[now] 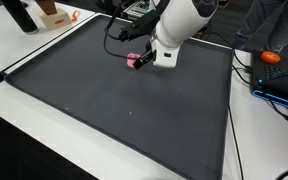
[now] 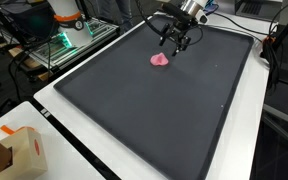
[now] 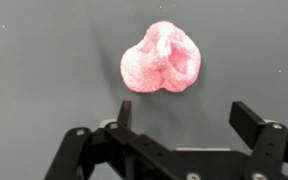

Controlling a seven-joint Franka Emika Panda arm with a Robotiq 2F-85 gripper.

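A small pink lumpy object (image 3: 161,58) lies on the dark grey mat (image 3: 44,60). It also shows in both exterior views (image 1: 135,60) (image 2: 161,60). My gripper (image 3: 184,115) is open and empty, hovering just above the mat with its two black fingers spread, the pink object lying just beyond the fingertips. In the exterior views the gripper (image 2: 176,40) (image 1: 149,58) hangs beside the pink object, not touching it.
The mat (image 1: 124,100) covers most of a white table (image 2: 84,150). A cardboard box (image 2: 19,150) stands at one table corner. An orange object (image 1: 272,57) and cables lie beside the mat. Equipment with green lights (image 2: 59,45) stands off the table.
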